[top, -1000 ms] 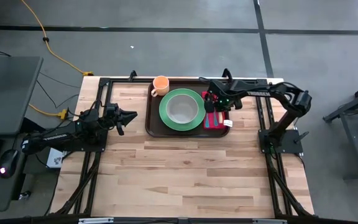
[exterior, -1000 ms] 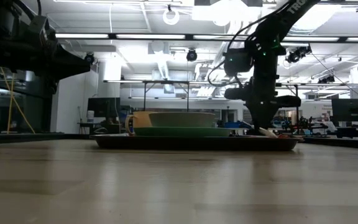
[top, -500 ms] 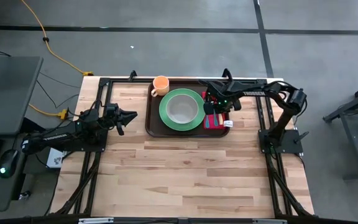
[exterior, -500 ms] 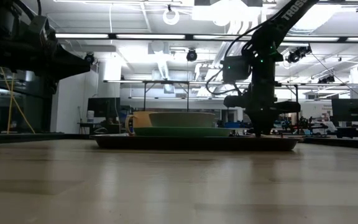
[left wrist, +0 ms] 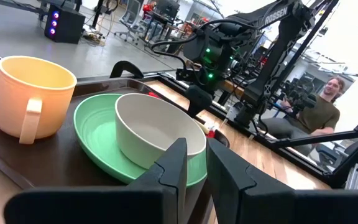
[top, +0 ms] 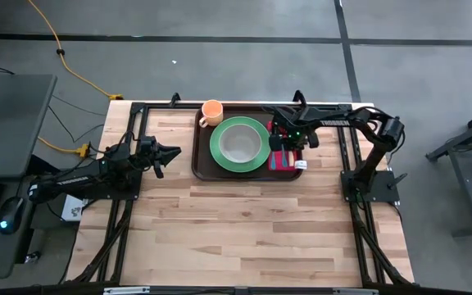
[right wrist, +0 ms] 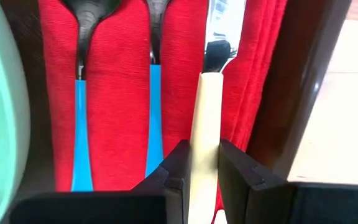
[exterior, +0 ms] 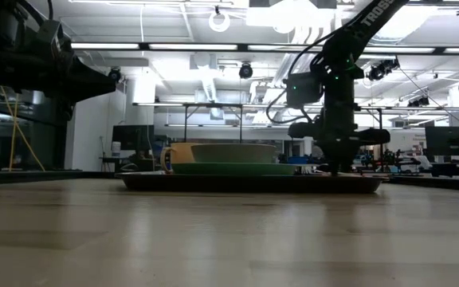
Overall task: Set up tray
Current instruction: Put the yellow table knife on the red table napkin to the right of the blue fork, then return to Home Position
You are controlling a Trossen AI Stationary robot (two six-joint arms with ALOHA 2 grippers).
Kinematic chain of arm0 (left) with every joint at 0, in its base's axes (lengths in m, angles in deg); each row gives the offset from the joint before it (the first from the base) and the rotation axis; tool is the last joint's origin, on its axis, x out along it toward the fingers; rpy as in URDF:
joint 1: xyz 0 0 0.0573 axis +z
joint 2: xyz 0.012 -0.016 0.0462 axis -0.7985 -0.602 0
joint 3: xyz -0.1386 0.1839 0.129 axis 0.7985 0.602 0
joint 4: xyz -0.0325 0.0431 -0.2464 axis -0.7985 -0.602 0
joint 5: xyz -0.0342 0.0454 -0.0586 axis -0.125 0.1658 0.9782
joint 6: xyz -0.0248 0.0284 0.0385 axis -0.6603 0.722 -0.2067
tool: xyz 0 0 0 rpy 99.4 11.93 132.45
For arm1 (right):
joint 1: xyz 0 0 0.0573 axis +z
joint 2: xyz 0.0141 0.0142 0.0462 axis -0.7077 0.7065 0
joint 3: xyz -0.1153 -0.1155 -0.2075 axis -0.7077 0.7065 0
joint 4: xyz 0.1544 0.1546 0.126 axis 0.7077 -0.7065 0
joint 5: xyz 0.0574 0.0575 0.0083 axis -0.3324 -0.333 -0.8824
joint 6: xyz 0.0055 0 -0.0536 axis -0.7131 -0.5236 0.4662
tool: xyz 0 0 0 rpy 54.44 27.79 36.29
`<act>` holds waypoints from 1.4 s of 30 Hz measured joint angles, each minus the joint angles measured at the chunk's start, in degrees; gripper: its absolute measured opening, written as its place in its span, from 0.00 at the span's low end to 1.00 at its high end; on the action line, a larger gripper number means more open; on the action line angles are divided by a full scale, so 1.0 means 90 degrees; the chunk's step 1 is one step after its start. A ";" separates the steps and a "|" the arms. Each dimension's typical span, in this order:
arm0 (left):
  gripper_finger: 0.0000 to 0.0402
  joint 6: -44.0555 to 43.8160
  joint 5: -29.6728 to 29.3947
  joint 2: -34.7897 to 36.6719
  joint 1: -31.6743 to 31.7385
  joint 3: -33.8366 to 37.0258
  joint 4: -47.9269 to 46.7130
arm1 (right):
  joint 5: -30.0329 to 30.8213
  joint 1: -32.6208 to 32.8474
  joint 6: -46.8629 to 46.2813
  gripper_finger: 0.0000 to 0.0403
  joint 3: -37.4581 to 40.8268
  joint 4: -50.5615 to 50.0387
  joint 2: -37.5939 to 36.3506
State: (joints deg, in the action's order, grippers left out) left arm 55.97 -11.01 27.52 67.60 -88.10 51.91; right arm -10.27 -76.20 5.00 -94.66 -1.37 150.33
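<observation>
Since a second ago the right arm has pulled its elbow in and dropped its gripper lower over the napkin, while the left arm has not budged. Over at the table's left edge, the left gripper (top: 173,152) hovers above bare wood, aimed toward the tray and well apart from it; its fingers (left wrist: 174,163) stand close together with only a narrow slit between them and carry nothing. Next comes the tray (top: 201,161), dark brown, lying flat on the far half of the wooden table (top: 244,229), roughly centred between the two arms. On the tray's far left corner stands an orange mug (top: 211,111), upright, with its handle toward the left arm. Just beside it, filling the middle of the tray, is a green plate (top: 217,155) with a pale bowl (top: 239,144) sitting inside it. Along the tray's right end lies a red napkin (right wrist: 117,93), and on it two utensils with blue handles (right wrist: 80,134) lie side by side. The right gripper (top: 283,146) is down over that napkin, pinching the cream handle of a knife (right wrist: 205,134) between its two fingers; the knife's shiny blade lies on the red cloth, parallel to the blue-handled pair and nearest the tray's raised rim.
</observation>
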 joint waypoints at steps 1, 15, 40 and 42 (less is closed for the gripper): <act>0.23 0.0003 0.0000 0.0000 -0.0001 0.0000 0.0000 | -0.0002 0.0000 -0.0004 0.11 0.0000 -0.0033 0.0000; 0.23 0.0046 0.0002 -0.0001 0.0000 0.0000 0.0000 | 0.0040 0.0000 -0.0049 0.12 0.0000 0.0086 0.0000; 0.23 0.0046 0.0027 0.0001 -0.0001 0.0000 0.0000 | -0.0086 0.0002 -0.0005 0.19 -0.0015 0.0072 -0.0482; 0.23 0.0046 0.0026 0.0001 -0.0002 -0.0002 0.0001 | -0.0077 0.0002 -0.0002 0.19 -0.0015 0.0057 -0.0685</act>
State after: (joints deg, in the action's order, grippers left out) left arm 56.38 -10.78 27.52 67.58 -88.12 51.92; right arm -10.97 -76.18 4.99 -94.79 -0.86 144.16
